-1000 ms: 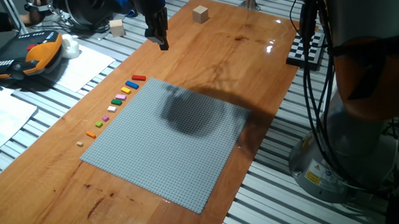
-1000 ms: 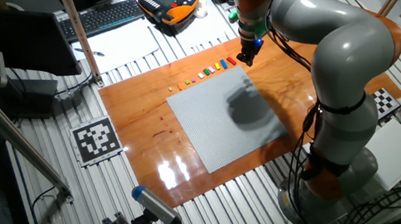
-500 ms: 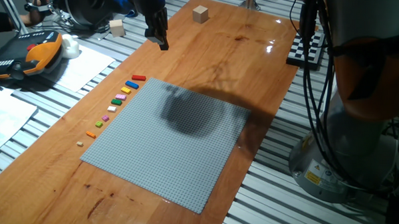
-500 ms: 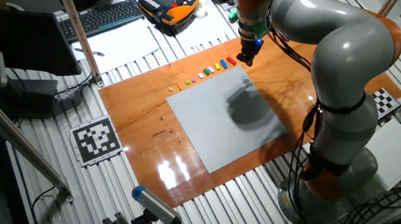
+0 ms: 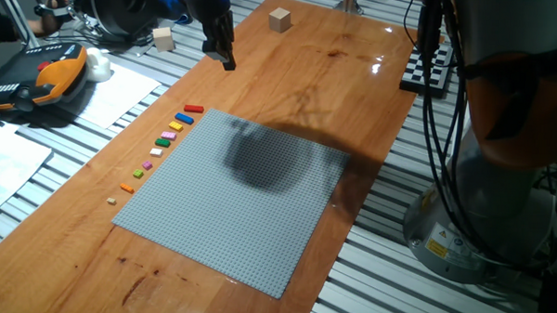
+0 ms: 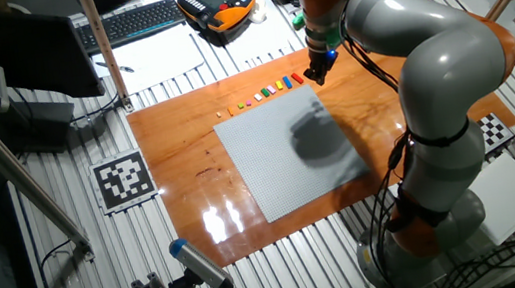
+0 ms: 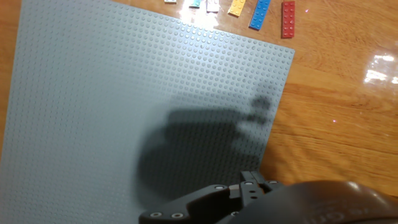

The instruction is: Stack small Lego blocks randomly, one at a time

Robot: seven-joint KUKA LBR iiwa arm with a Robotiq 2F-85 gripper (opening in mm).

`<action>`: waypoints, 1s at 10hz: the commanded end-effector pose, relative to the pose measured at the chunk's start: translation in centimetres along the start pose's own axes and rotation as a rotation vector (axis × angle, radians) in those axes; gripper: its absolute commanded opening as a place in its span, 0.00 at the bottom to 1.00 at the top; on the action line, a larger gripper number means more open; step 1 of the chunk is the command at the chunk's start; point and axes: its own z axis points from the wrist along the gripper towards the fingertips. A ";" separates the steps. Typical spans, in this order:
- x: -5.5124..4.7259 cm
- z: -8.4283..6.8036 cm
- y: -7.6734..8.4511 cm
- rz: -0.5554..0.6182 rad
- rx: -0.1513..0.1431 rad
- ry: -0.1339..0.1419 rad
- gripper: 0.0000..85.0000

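The small Lego blocks lie in a row on the wooden table along the left edge of the grey baseplate point(image 5: 230, 206): red point(image 5: 194, 108), blue point(image 5: 185, 119), yellow point(image 5: 175, 126), pink point(image 5: 171, 133), green point(image 5: 163, 142), down to orange point(image 5: 126, 187) and tan point(image 5: 112, 201). In the hand view the red point(image 7: 288, 19), blue point(image 7: 260, 14) and yellow point(image 7: 237, 6) blocks show at the top edge. My gripper point(image 5: 228, 62) hangs in the air above the table beyond the red block, holding nothing visible. Its fingers look like one dark shape, so their gap is unclear.
One plain wooden cube stands at the far end of the table, another just off its left edge. A checkerboard card point(image 5: 430, 69) lies at the right edge and an orange teach pendant point(image 5: 40, 78) off the table's left. The arm's shadow falls on the baseplate point(image 6: 285, 160).
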 end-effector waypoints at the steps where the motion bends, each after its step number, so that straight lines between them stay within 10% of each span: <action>1: 0.0 0.0 0.0 0.003 0.000 0.001 0.00; 10: 0.0 0.0 0.0 0.083 0.007 -0.019 0.00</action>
